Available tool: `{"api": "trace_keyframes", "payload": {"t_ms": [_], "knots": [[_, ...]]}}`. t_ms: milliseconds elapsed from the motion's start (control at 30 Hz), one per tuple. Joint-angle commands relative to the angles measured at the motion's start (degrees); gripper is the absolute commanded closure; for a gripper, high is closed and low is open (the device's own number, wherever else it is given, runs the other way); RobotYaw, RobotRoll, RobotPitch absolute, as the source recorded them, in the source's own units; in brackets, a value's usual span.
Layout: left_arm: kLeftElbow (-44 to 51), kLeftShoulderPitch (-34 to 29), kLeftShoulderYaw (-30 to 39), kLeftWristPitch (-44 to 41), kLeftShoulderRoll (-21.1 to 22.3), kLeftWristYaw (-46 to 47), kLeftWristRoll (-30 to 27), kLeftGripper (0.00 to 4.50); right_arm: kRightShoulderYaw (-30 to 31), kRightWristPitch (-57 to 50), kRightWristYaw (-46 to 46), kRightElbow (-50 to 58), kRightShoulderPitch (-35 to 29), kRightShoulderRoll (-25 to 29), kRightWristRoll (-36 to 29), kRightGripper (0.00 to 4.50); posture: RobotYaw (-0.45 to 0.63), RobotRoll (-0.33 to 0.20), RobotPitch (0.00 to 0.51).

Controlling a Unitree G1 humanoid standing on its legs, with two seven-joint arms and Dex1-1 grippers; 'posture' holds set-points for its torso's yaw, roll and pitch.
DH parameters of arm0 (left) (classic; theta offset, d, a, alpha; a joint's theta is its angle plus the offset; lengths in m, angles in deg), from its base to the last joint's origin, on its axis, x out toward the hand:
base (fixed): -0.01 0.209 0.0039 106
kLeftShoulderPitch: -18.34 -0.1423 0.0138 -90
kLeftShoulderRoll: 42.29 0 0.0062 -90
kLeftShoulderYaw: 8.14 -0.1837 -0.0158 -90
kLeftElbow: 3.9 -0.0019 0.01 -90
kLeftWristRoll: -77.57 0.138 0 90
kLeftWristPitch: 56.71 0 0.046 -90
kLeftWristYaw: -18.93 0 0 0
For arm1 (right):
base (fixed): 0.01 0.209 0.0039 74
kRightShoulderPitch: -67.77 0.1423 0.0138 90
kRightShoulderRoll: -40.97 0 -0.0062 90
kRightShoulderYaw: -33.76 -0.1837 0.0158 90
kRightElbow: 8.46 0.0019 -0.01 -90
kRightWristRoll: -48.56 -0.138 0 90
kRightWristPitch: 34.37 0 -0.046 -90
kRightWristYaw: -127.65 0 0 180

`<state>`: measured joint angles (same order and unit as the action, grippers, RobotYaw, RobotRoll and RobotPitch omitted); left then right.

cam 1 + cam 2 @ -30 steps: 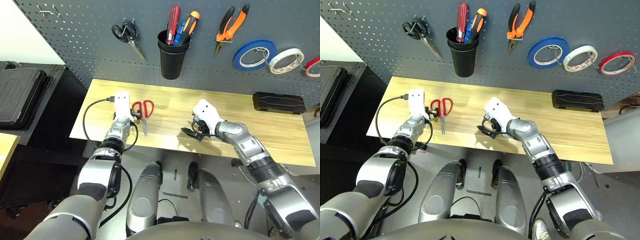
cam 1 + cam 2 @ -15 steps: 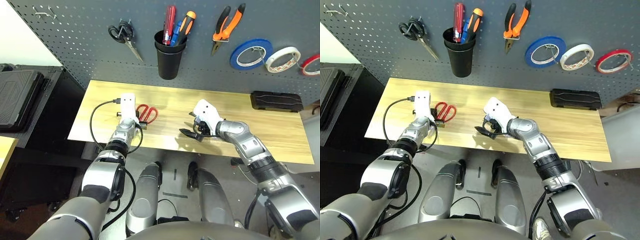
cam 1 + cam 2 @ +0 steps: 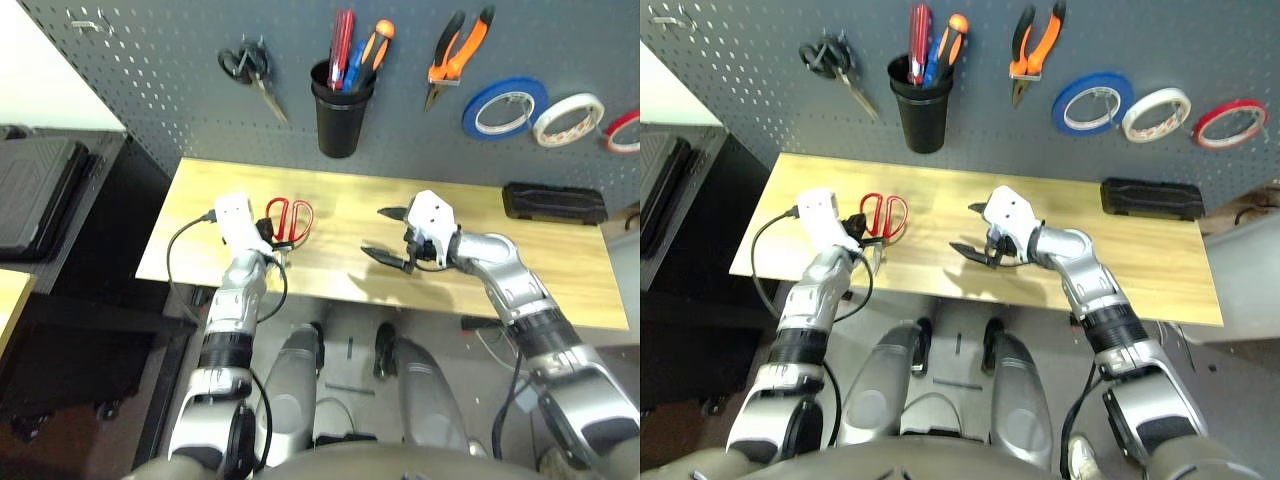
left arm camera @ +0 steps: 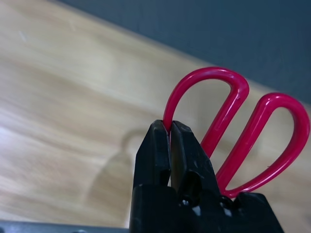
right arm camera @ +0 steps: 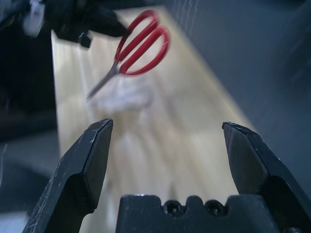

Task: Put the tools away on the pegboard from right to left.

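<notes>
Red-handled scissors (image 3: 287,222) held above the table's (image 3: 560,268) left end.
One handle loop is pinched by the left gripper (image 4: 170,145), closed tight on it; the right gripper (image 5: 167,145) is spread wide, empty, near the table's middle, below the pegboard (image 3: 180,90).

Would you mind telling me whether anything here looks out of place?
Only the red scissors: they are off the pegboard, held by one handle loop in the shut left pincer above the table. The right pincer is open.
</notes>
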<state>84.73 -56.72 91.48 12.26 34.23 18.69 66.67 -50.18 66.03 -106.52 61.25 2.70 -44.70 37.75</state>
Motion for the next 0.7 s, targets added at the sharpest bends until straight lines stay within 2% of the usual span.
{"api": "trace_keyframes", "payload": {"t_ms": [33, 167, 333, 533, 700], "knots": [[6.25, -4.91, 1.26, 2.59, -0.24, -3.57, -3.73, 4.46, -3.21, 2.83, -3.55, -0.14, -0.99, -0.06, -5.38, 0.00, 0.31, 0.000, 0.239], [11.79, -7.68, 3.59, 3.76, 0.43, -6.07, -7.98, 4.46, -6.03, 2.47, -7.35, 1.96, -1.32, 0.04, -11.13, 0.00, 0.32, 0.000, 0.239], [17.34, -8.14, 5.45, 3.38, 2.32, -7.95, -11.71, 4.46, -9.42, -3.83, -8.59, 7.34, -1.27, 2.30, -17.17, 0.00, 0.33, 0.000, 0.241], [23.04, -3.42, 6.90, 0.03, 5.21, -7.16, -16.66, 4.46, -14.31, -13.13, -10.26, 13.62, -0.04, 8.72, -24.16, 0.00, 0.31, 0.000, 0.241], [23.82, 2.00, 7.90, -2.32, 6.89, -5.62, -18.94, 4.46, -17.32, -17.77, -11.63, 15.50, 1.40, 12.06, -28.12, 0.00, 0.29, 0.000, 0.238]]}}
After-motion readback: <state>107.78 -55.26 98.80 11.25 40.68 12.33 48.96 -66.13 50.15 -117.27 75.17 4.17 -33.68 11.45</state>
